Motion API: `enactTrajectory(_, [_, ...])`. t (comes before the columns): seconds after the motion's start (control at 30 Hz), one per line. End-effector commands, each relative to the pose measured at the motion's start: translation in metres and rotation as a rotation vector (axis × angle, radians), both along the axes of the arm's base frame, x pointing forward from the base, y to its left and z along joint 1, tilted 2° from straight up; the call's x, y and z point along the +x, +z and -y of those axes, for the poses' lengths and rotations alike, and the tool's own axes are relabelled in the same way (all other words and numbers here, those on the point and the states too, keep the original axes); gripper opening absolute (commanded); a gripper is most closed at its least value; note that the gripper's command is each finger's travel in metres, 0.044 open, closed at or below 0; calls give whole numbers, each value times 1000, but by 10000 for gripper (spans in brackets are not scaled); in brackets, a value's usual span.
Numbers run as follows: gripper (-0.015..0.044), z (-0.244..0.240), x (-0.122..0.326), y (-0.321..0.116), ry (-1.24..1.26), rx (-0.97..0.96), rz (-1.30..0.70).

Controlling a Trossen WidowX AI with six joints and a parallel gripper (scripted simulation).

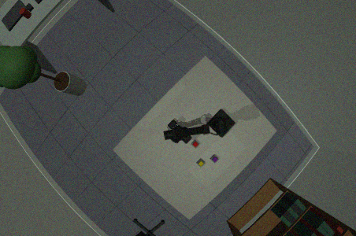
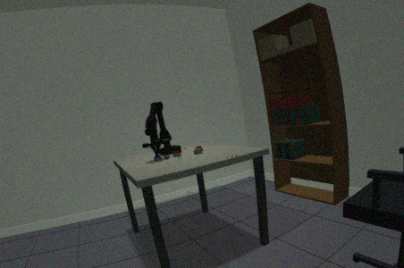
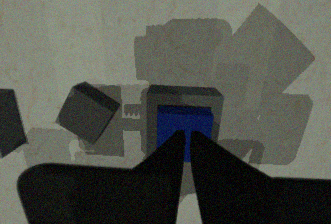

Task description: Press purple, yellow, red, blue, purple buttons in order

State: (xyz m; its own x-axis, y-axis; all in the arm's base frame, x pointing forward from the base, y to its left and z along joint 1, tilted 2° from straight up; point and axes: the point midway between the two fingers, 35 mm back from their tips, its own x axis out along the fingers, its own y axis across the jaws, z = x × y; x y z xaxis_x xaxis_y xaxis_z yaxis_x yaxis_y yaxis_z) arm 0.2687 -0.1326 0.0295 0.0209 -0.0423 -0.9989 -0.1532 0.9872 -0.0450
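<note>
Pale table top (image 3: 46, 40) carries the blue button (image 3: 184, 125), a stiff spring-loaded cap in a grey housing. Gripper (image 3: 186, 135) fingers sit nearly shut, holding nothing; a press should land squarely on the cap's centre.

In the wrist view, the gripper (image 3: 185, 142) reached up from six o'clock, its fingertips nearly together over the near edge of the blue button (image 3: 184, 131) at centre. A tilted block (image 3: 88, 112) lay just beside that button at nine o'clock, apart from it. Another button housing (image 3: 2, 122) sat at the frame's far nine o'clock edge.

In the top view, the arm stretched across the table (image 1: 154, 173) toward nine o'clock from its base (image 1: 222, 123). The red button (image 1: 195, 144) lay near the arm at its five o'clock. The yellow button (image 1: 201, 162) and purple button (image 1: 214, 158) sat side by side farther toward five o'clock, the purple one at the yellow one's three o'clock.
</note>
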Motion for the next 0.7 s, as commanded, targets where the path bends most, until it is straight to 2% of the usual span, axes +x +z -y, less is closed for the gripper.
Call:
enactTrajectory(0.0, [20, -1, -2, -8, 3, 3, -7])
enactTrajectory(0.67, [20, -1, -2, -10, 3, 3, -7])
